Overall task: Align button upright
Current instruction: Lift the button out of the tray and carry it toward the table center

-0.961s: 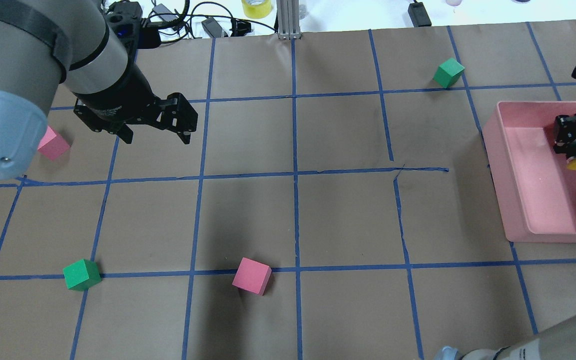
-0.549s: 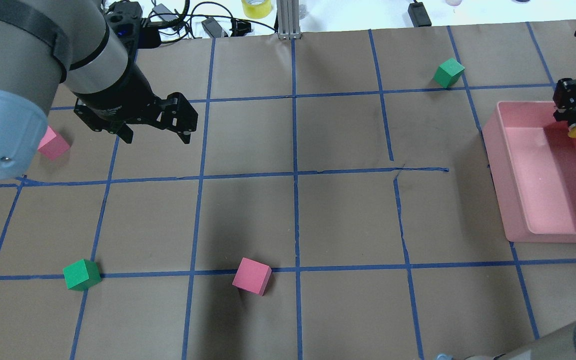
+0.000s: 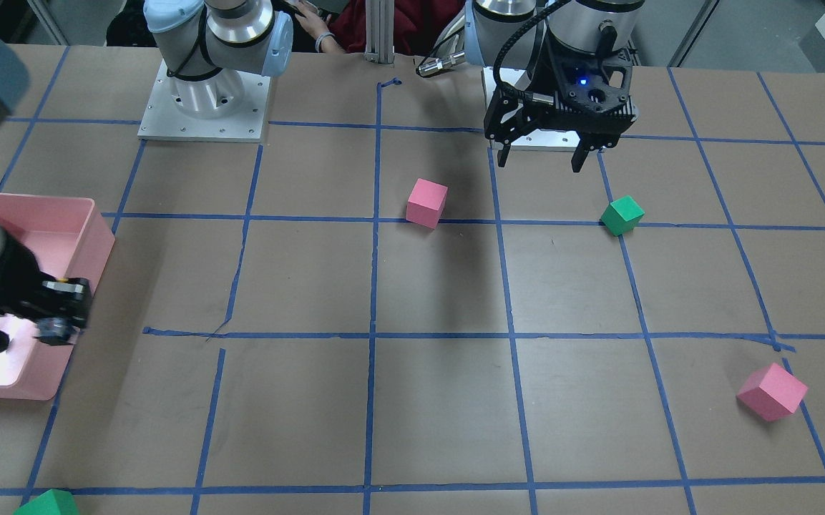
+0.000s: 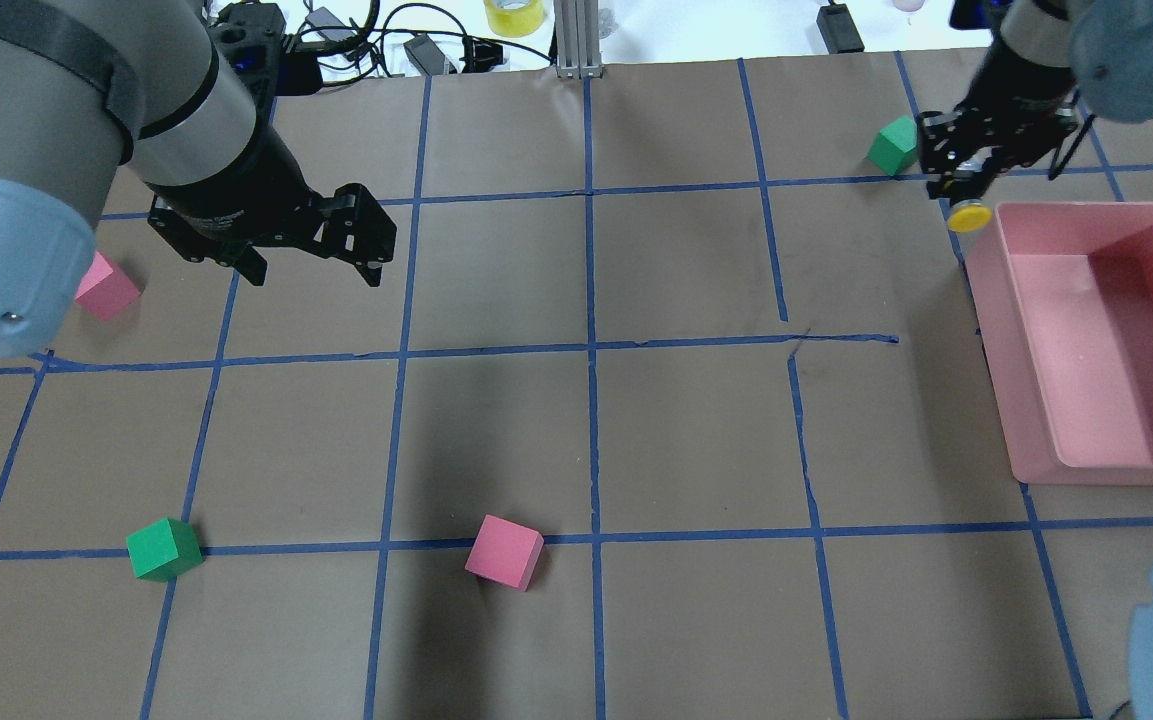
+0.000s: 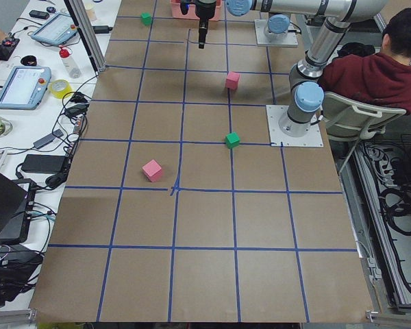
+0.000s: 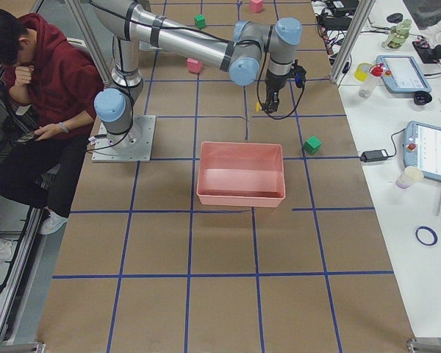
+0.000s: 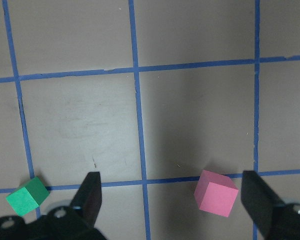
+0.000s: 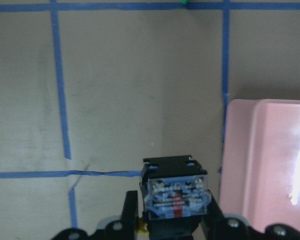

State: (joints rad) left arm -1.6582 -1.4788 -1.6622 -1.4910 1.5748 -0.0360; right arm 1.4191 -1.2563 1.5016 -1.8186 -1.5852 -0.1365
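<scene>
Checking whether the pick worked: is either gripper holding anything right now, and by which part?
The right gripper holds the button by its black body, yellow cap pointing sideways. The left gripper is open and empty.

- The button (image 4: 968,214) has a round yellow cap, a black body and a clear-cased terminal base.
- It is clamped in the right pincer (image 4: 960,192), cap sideways toward the arms' bases, terminal end away from them.
- It hangs above the counter (image 4: 676,430), just outside a corner of the pink bin (image 4: 1036,470).
</scene>
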